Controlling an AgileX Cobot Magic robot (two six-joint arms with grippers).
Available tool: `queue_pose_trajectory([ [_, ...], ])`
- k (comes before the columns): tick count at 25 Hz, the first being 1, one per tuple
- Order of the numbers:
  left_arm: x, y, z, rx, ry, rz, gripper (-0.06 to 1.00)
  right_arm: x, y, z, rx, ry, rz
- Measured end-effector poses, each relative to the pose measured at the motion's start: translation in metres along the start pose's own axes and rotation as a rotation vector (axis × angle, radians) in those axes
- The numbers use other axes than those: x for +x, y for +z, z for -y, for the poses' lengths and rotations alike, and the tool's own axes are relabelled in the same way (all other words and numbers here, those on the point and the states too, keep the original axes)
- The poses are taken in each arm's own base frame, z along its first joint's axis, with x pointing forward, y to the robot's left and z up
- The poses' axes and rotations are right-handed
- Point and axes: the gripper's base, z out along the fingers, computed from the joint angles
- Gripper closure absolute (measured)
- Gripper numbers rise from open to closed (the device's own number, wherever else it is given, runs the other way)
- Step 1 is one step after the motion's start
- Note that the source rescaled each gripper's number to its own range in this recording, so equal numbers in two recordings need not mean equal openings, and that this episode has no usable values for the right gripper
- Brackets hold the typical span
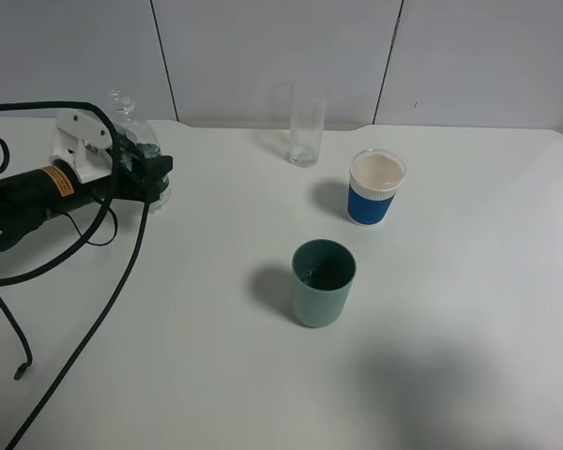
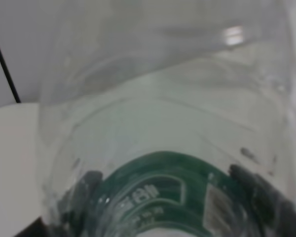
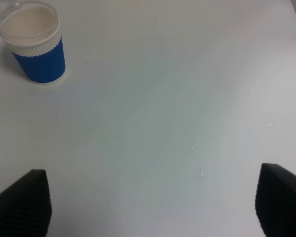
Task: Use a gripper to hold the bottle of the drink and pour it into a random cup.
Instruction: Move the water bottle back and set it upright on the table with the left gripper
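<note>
Nearest the camera in the high view, on the white table [image 1: 469,375], stands the teal-green cup [image 1: 324,282], upright and by itself near the middle, its dark inside showing. Behind it to the right stands a blue-and-white cup [image 1: 375,187] with a pale lid, and further back, near the wall, a tall clear glass [image 1: 307,131]. These three are well apart from one another.

At the far left of the table the left pincer [image 1: 143,169] is closed around the bottle of the drink [image 1: 131,122], gripping it at the green label; the bottle stands upright with its bare neck above the white jaw pieces. Black cables [image 1: 84,328] trail from the arm across the table. From the left wrist, the clear bottle fills the view, the label low between the dark fingertips [image 2: 259,190].

From the right wrist, the right pincer [image 3: 153,207] is spread wide over bare table, touching nothing, the blue-and-white cup beyond it.
</note>
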Motion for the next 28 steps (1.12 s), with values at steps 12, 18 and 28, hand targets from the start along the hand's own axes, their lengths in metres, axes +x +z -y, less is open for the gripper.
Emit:
queue_pose_trajectory([
  [12, 0.012, 0.002, 0.001, 0.009, 0.025, -0.016, 0.92, 0.0, 0.0, 0.0, 0.0, 0.0, 0.0],
  [18, 0.012, 0.002, 0.001, 0.009, 0.025, -0.016, 0.92, 0.0, 0.0, 0.0, 0.0, 0.0, 0.0],
  [28, 0.012, 0.002, 0.001, 0.01, 0.017, -0.014, 0.92, 0.0, 0.0, 0.0, 0.0, 0.0, 0.0],
])
